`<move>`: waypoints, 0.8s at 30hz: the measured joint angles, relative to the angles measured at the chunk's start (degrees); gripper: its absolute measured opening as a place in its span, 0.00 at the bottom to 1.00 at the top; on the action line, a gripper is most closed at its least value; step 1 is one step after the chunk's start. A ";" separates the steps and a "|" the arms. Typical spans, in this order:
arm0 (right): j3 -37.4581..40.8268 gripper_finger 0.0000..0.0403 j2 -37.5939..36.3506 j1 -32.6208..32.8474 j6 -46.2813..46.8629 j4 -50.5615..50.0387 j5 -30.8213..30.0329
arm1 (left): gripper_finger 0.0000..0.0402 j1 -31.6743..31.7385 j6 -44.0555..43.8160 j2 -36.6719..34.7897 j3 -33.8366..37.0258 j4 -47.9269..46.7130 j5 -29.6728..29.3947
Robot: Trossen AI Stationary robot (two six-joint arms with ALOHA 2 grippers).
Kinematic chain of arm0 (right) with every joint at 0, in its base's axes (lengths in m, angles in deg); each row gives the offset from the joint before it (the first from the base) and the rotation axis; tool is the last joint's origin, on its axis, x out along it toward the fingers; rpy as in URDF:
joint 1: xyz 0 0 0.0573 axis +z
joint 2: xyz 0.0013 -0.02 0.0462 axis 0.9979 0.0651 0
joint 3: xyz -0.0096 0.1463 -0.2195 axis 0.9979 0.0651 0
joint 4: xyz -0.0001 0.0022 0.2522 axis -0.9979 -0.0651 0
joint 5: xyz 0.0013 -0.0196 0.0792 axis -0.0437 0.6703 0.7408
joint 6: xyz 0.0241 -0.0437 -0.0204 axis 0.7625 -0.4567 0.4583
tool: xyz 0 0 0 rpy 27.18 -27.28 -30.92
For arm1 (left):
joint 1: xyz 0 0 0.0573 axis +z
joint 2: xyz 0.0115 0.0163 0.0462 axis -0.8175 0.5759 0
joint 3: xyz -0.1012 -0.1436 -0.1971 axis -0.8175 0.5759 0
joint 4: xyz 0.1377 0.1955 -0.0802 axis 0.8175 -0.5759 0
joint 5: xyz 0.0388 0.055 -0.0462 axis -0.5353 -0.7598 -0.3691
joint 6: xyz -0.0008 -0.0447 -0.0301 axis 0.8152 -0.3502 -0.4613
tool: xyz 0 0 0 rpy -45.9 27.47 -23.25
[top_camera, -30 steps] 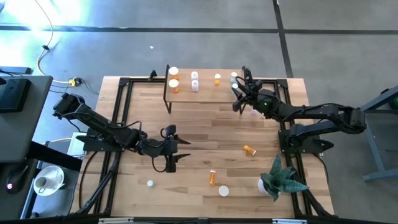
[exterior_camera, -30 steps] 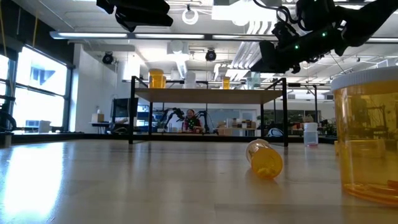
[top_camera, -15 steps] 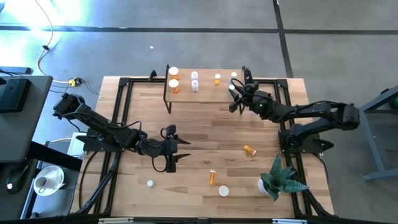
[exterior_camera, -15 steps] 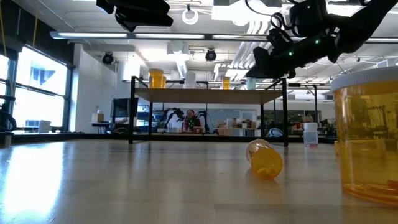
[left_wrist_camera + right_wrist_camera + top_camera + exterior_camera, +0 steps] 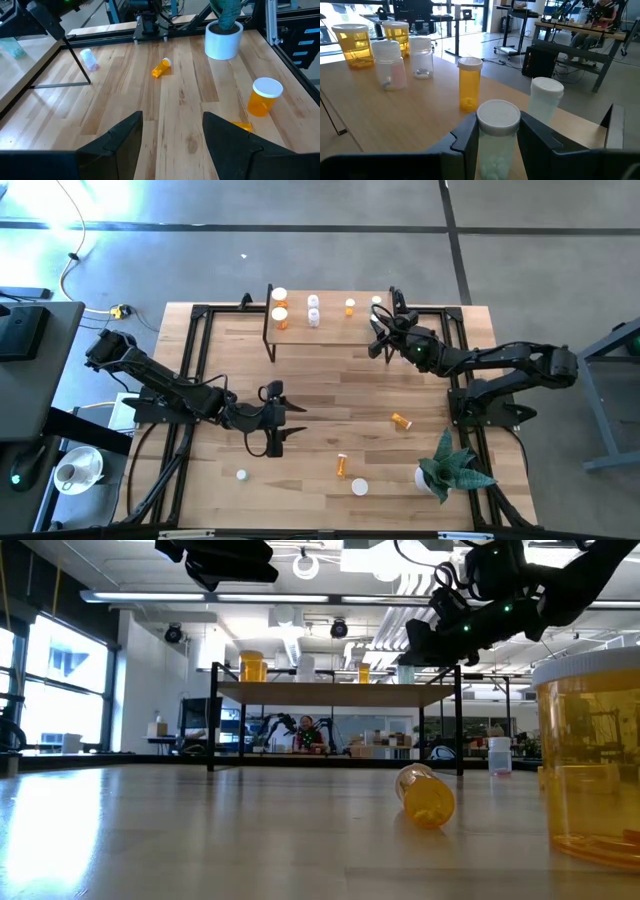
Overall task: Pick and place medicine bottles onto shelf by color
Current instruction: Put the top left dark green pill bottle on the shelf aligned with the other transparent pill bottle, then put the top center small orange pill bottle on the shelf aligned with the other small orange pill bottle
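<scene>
Two dark arms work over the wooden table (image 5: 330,395). At its far edge the shelf (image 5: 415,107) carries six upright vials: two orange, two clear, a slim orange one and a pale one near its right end. Above that end, the right gripper (image 5: 495,132) clamps a pale white-capped vial (image 5: 497,135) upright; its lower body is hidden. Left gripper (image 5: 172,130), fingers parted and empty, waits mid-table. Two orange vials lie on their sides; a clear vial's (image 5: 89,58) contents are unreadable.

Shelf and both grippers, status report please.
Right gripper over shelf, shut on pale vial. Left gripper open, idle mid-table. Six bottles already shelved; path clear.
</scene>
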 joint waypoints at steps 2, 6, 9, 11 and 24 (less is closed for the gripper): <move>0.00 0.26 0.00 0.02 -0.08 -0.09 0.05 | 0.49 0.00 0.00 0.01 0.00 0.00 0.01; 0.00 0.26 0.00 0.02 -0.01 -0.11 -0.10 | 0.49 0.00 0.00 0.01 0.00 0.00 0.00; 0.00 0.30 0.00 0.02 0.01 -0.11 -0.10 | 0.49 -0.01 0.00 0.00 0.00 0.00 0.00; -0.01 0.34 0.00 0.02 0.17 -0.20 -0.11 | 0.49 -0.01 0.00 0.00 0.00 0.00 0.02; -0.07 0.49 -1.06 0.02 1.20 0.20 -0.23 | 0.49 0.00 0.00 -0.01 0.00 -0.02 0.02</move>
